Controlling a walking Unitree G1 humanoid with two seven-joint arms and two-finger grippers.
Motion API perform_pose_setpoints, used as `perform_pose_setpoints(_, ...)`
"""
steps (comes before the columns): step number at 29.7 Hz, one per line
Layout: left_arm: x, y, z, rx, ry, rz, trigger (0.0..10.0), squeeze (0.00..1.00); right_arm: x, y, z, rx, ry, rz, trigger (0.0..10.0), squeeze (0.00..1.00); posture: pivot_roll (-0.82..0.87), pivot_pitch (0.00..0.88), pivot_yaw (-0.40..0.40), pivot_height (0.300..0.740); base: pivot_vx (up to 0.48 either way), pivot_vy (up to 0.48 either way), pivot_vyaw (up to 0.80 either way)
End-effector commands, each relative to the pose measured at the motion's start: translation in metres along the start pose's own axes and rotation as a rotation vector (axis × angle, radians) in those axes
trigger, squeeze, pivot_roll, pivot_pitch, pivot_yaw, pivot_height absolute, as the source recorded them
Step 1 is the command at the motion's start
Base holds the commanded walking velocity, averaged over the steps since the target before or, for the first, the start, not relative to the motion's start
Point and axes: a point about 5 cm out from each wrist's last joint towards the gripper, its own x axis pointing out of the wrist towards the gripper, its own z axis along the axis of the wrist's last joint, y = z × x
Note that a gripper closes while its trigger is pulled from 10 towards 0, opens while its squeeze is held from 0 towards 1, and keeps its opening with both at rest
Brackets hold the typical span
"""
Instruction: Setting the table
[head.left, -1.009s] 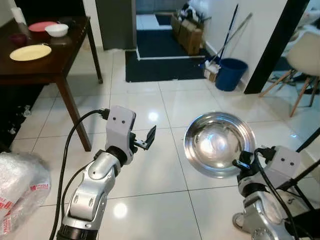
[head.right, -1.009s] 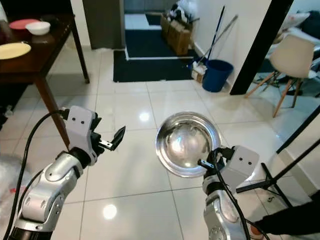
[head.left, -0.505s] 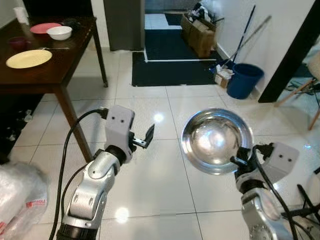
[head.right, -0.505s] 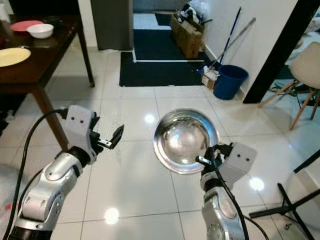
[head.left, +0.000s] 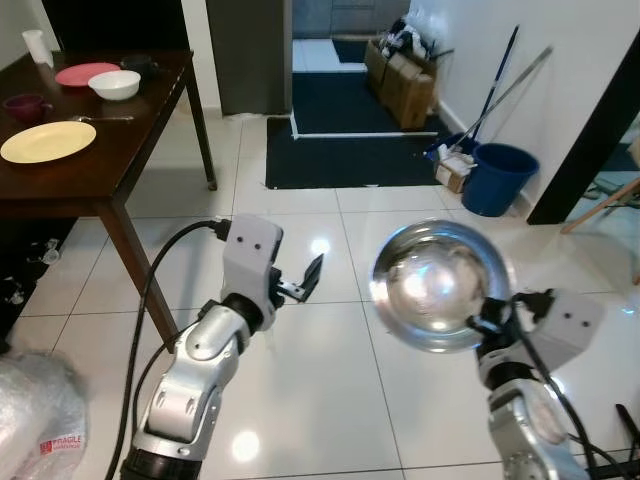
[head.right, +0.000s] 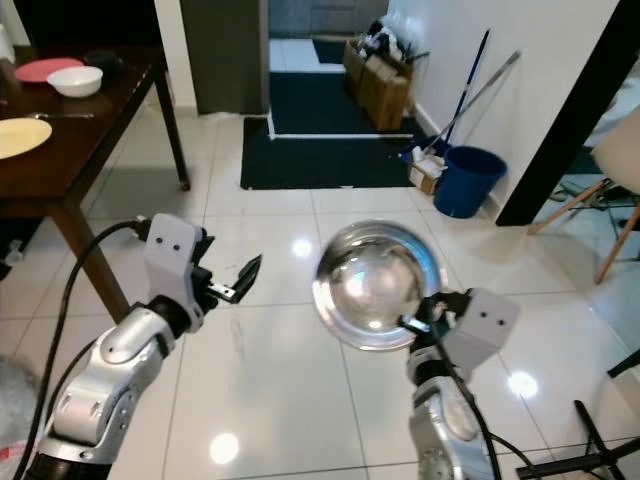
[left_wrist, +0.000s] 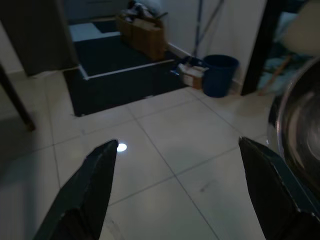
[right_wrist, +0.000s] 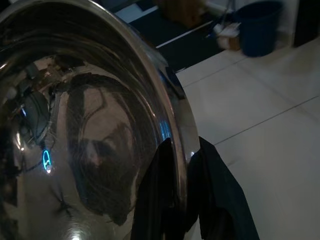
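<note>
A shiny steel bowl (head.left: 440, 285) is held up over the tiled floor, tilted so its hollow faces me. My right gripper (head.left: 482, 323) is shut on the bowl's near rim; in the right wrist view the black fingers (right_wrist: 172, 195) pinch the bowl's rim (right_wrist: 150, 65). My left gripper (head.left: 305, 280) is raised to the bowl's left, open and empty, its two fingers (left_wrist: 90, 185) spread wide in the left wrist view. At far left stands a dark wooden table (head.left: 100, 160) carrying a yellow plate (head.left: 47, 141), a white bowl (head.left: 114, 84), a red plate (head.left: 85, 73) and a maroon cup (head.left: 22, 104).
A blue bucket (head.left: 500, 178) with mops leaning on the wall and cardboard boxes (head.left: 405, 85) stand at the back right. A dark mat (head.left: 345, 155) lies in the doorway ahead. A plastic bag (head.left: 40, 420) lies on the floor at near left. A chair leg (head.left: 600, 205) shows at the right.
The camera has swung to the left and forward, so the table and the doorway shifted. Both arms keep their pose, with the steel bowl still held.
</note>
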Motion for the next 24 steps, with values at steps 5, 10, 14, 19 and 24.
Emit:
perform_pose_setpoints(5, -0.006, -0.006, -0.020, -0.001, 0.064, 0.031, 10.0, 0.00, -0.006, -0.002, 0.005, 0.099, -0.032, 0.043, 10.0, 0.00, -0.01, 0.132, 0.076, 0.740, 0.480, 0.000, 0.00)
perform_pose_setpoints(10, -0.010, -0.004, -0.029, 0.004, 0.091, 0.085, 10.0, 0.00, -0.010, 0.005, 0.007, 0.121, -0.033, 0.130, 10.0, 0.00, -0.01, 0.136, 0.075, 0.740, 0.480, 0.000, 0.00)
perform_pose_setpoints(14, -0.011, -0.002, -0.031, 0.004, 0.094, 0.099, 10.0, 0.00, -0.014, 0.009, 0.005, 0.075, -0.001, 0.230, 10.0, 0.00, -0.01, 0.138, 0.075, 0.740, 0.480, 0.000, 0.00)
perform_pose_setpoints(19, -0.011, -0.001, -0.031, 0.007, 0.093, 0.105, 10.0, 0.00, -0.017, 0.015, 0.008, 0.047, 0.022, 0.372, 10.0, 0.00, -0.01, 0.139, 0.076, 0.740, 0.480, 0.000, 0.00)
perform_pose_setpoints(24, -0.011, 0.002, -0.030, 0.010, 0.091, 0.114, 10.0, 0.00, -0.020, 0.017, 0.019, -0.016, 0.019, 0.495, 10.0, 0.00, -0.01, 0.140, 0.075, 0.740, 0.480, 0.000, 0.00)
